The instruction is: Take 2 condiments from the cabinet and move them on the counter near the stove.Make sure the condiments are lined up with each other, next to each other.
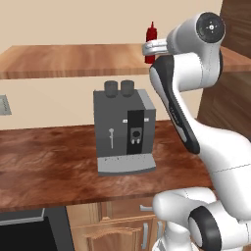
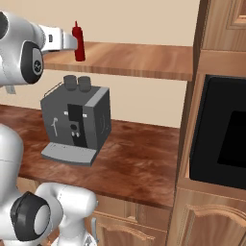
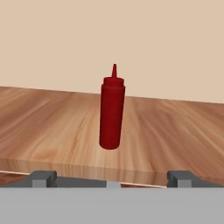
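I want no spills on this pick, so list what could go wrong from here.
1. The red squeeze bottle stands upright and narrow on the wall shelf. The open claw is short of it; an off-centre approach may let one finger tip it over.
2. It stands near the shelf's front edge, so a nudge sideways or forward could drop it.
3. The coffee machine sits on the counter below; a fallen bottle might strike it.

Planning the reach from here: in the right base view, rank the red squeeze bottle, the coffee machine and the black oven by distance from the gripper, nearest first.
1. Red squeeze bottle: upright on the shelf, just ahead of the open gripper.
2. Coffee machine: on the counter below the shelf.
3. Black oven: far right, in the tall cabinet.
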You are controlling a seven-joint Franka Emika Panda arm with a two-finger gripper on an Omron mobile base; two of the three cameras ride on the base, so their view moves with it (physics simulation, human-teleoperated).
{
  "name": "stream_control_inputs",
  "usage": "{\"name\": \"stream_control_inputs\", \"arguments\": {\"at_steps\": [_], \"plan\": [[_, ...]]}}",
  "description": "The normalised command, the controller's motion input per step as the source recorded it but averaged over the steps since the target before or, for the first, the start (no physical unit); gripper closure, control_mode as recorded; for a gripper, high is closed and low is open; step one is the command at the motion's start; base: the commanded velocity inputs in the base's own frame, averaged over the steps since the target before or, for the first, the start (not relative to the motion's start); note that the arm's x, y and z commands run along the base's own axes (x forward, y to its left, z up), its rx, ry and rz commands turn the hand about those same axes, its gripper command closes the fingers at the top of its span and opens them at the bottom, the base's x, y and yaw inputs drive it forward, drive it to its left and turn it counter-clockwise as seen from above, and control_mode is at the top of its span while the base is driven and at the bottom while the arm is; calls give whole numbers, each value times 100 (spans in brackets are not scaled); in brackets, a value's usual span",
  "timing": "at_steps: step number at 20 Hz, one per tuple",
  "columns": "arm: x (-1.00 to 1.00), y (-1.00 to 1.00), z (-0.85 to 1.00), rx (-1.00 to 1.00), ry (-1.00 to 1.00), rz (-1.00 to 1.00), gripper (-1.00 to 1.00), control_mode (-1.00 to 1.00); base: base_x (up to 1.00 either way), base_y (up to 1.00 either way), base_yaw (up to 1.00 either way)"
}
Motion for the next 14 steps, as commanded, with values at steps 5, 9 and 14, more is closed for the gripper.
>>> {"name": "stream_control_inputs", "arguments": {"at_steps": [5,9,14], "plan": [[7,-3,0,0,0,0,-100,-100,0,0,0],[18,-5,0,0,3,0,-100,-100,0,0,0],[28,-2,0,0,6,0,-100,-100,0,0,0]]}}
